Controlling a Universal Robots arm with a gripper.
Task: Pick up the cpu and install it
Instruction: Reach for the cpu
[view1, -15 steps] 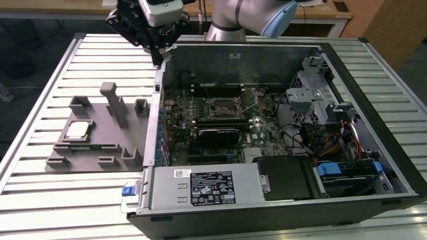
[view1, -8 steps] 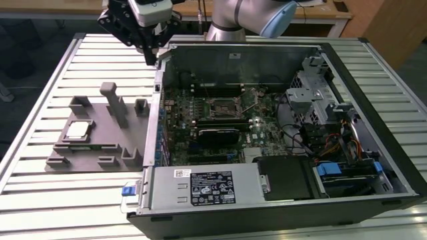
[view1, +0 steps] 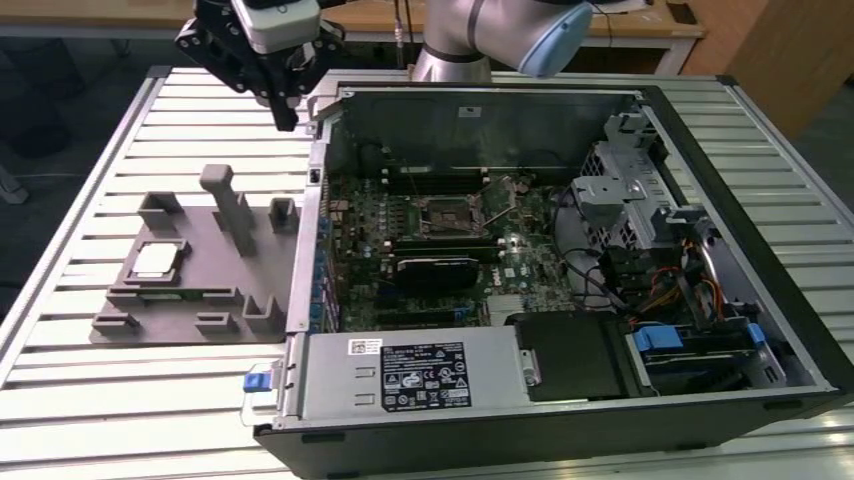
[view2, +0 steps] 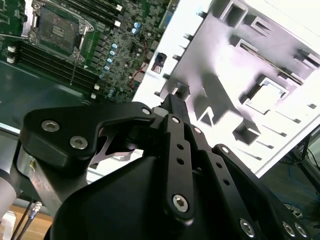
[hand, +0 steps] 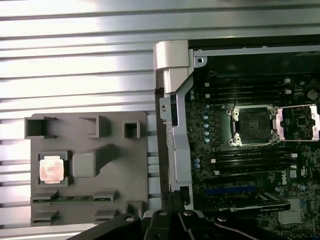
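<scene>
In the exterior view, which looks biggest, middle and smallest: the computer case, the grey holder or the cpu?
1. Largest: the computer case.
2. Middle: the grey holder.
3. Smallest: the cpu, sitting in that holder.

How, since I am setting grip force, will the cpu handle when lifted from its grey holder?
The cpu looks thin, flat and metal-topped, so it is probably stiff and light and not apt to roll. It sits in a pocket of the grey holder, so a push would likely jam it against the pocket walls. Its smooth top may be slippery.
</scene>
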